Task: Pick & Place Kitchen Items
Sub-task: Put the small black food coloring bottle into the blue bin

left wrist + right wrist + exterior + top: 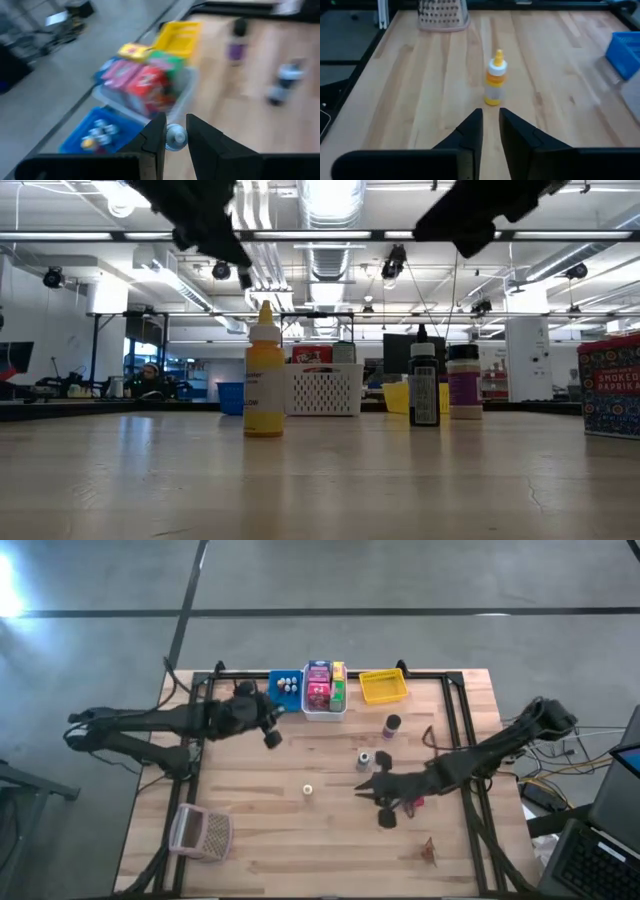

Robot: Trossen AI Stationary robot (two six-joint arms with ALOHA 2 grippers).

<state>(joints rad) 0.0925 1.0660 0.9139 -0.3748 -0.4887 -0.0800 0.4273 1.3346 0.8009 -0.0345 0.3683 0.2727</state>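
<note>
The left gripper (170, 137) is clenched on a small white-capped bottle (175, 136), held between its two fingers. In the high view this gripper (271, 737) hangs over the far left part of the table (260, 830), just in front of the blue bin (286, 686) and near the white bin (323, 710), which is already full of coloured boxes (145, 85). The blue bin holds several similar small bottles, so I judge that the step in hand is to carry the bottle over that bin and let it go there. To do it well, the arm should move a little farther until the bottle is clearly above the inside of the blue bin, not above its rim, then go lower before it opens, because a bottle rolls away easily.

The right gripper (490, 125) is empty; its fingers stand close together with a narrow gap. It points at the yellow squeeze bottle (494, 82), which stands upright in the middle of the table, well apart from the fingertips. A dark jar (391, 724) and a grey jar (364, 760) wait on the right side, and the pinkish mesh basket (203, 832) lies at the near left.
</note>
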